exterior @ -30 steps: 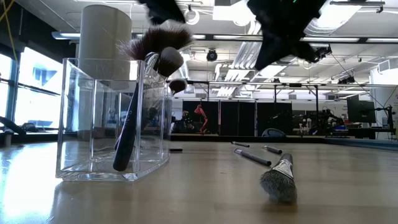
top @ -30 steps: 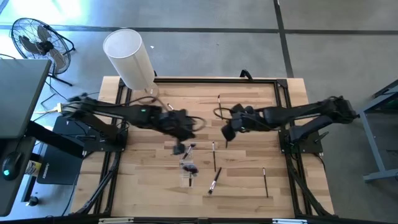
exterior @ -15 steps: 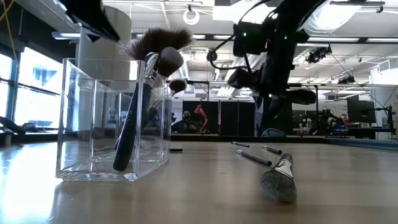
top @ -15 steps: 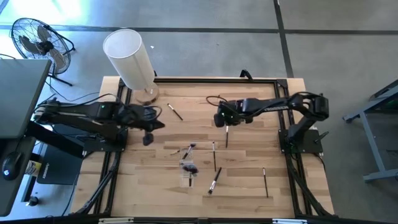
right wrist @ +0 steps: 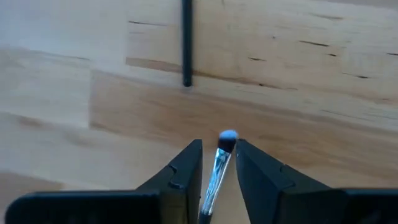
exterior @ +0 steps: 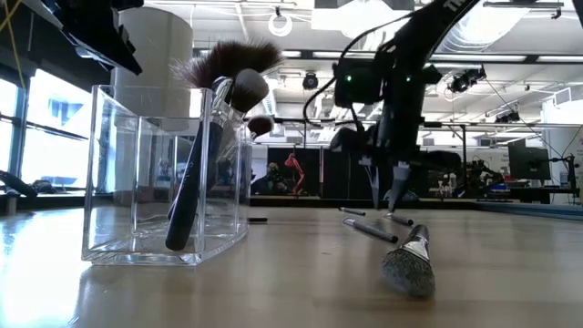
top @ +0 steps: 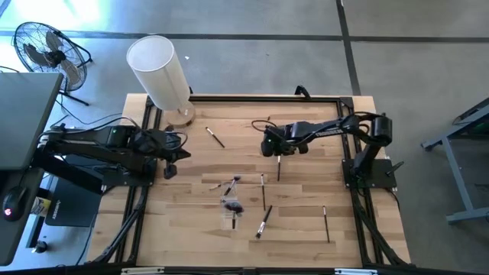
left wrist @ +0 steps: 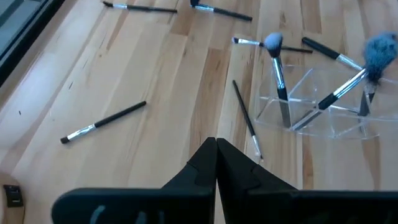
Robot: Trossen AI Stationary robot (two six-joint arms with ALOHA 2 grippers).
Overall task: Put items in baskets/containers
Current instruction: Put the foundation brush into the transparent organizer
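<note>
1. your right gripper sits low over the table's far-middle part, jaws parted a little with a thin brush standing between them; the gaps on either side of the ferrule suggest it is not clamped yet.
2. in the high view that gripper is at the far end of a dark brush lying on the wood, so i judge the step in hand is a pick, not a drop.
3. your left gripper is pinched shut on nothing, parked over the left side, well apart from the work.
4. the clear cup stands near the front-middle with several brushes already in it, a wide fluffy head leaning out the top.
5. loose brushes lie beside the cup and toward the front right; one more lies at the far side near the white cylinder.
6. next, you likely need to close squarely on the handle, lift clear of the wood, carry it to the cup, then tip it head up so it drops inside without knocking the leaning ones.
7. watch the cup: it looks light, and a nudge could slide it.
</note>
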